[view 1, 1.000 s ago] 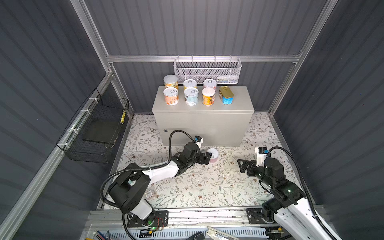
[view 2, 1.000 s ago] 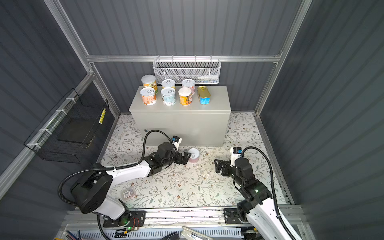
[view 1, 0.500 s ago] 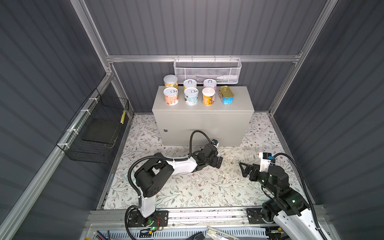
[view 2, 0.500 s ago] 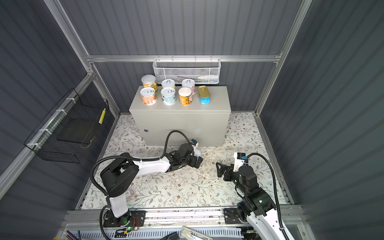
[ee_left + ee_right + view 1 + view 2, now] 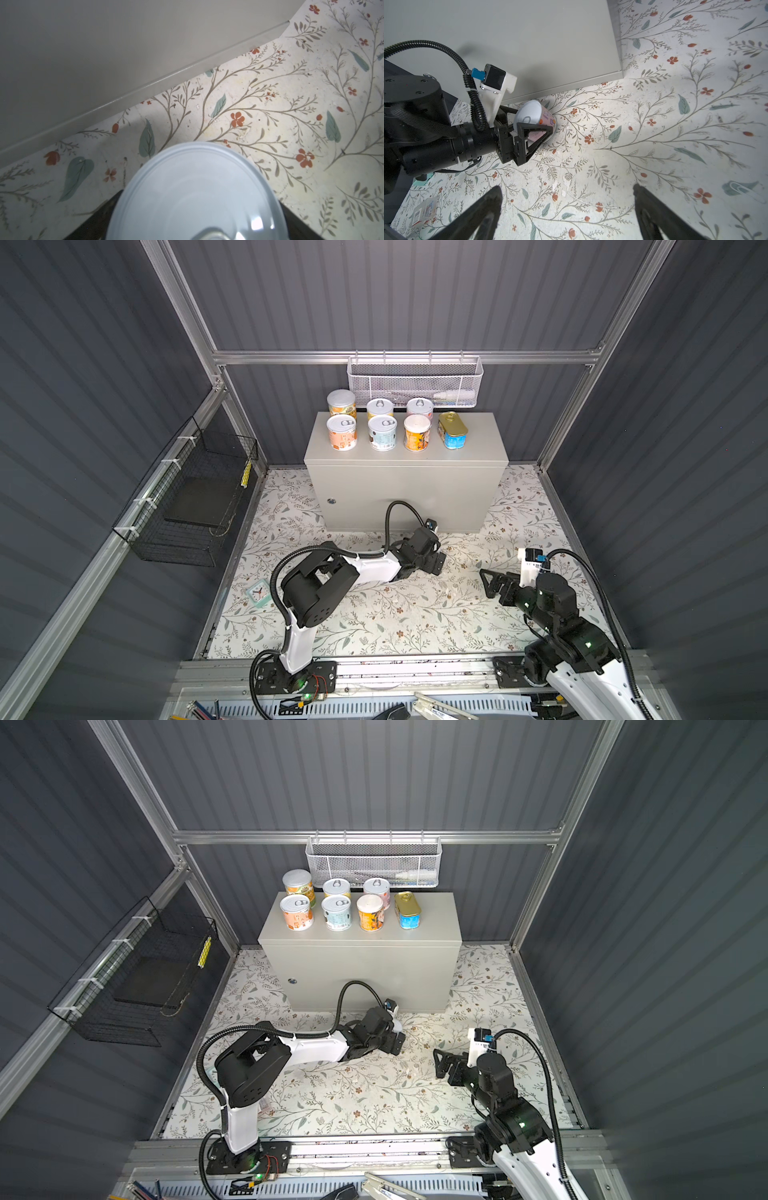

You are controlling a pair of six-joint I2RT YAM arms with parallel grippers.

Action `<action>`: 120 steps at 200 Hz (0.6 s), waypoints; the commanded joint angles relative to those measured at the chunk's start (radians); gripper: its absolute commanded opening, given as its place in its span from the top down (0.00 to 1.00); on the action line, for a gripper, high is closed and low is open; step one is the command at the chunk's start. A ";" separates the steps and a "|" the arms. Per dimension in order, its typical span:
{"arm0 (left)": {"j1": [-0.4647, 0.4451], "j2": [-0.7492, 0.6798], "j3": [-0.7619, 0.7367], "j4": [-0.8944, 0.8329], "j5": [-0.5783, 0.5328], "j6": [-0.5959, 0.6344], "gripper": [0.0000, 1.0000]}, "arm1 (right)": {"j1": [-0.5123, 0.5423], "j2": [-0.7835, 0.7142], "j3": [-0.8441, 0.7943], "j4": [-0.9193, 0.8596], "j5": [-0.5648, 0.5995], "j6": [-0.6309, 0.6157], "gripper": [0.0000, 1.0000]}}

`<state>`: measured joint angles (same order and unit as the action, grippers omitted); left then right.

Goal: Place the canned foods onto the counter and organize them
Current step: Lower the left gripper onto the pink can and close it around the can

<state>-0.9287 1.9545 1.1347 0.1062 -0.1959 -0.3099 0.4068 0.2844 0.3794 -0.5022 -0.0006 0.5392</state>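
Note:
Several canned foods point(image 5: 382, 433) point(image 5: 337, 913) and a gold tin point(image 5: 453, 430) stand in two rows on the beige counter point(image 5: 407, 489) point(image 5: 361, 969). One pink-labelled can point(image 5: 529, 113) with a white pull-tab top point(image 5: 195, 191) sits on the floral floor by the counter's front. My left gripper point(image 5: 535, 122) point(image 5: 432, 562) reaches low around it, and its black fingers point(image 5: 97, 216) lie against both sides. In both top views the gripper hides this can. My right gripper point(image 5: 566, 207) point(image 5: 488, 580) point(image 5: 440, 1063) hovers open over bare floor to the right, pointing at the can.
A white mesh basket point(image 5: 415, 381) hangs on the back rail above the counter. A black wire basket point(image 5: 191, 497) hangs on the left wall. A small teal clock point(image 5: 258, 592), a clear packet point(image 5: 424, 209) and a paper clip point(image 5: 745, 192) lie on the floor.
My left gripper slid right along the counter's front onto the pink can and its jaws narrowed around it. The right arm drew back a little toward the front right.

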 commanded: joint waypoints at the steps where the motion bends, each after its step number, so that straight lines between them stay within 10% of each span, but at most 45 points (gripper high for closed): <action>1: -0.006 -0.023 0.018 0.020 -0.031 -0.005 0.09 | 0.001 -0.007 -0.013 -0.016 0.002 0.003 0.01; 120: -0.009 -0.005 0.055 0.006 -0.006 0.011 0.42 | 0.001 0.016 -0.019 0.002 -0.044 -0.017 0.01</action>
<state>-0.9291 1.9549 1.1561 0.1055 -0.2092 -0.3099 0.4068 0.2962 0.3668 -0.5026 -0.0132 0.5381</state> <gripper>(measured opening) 0.773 0.989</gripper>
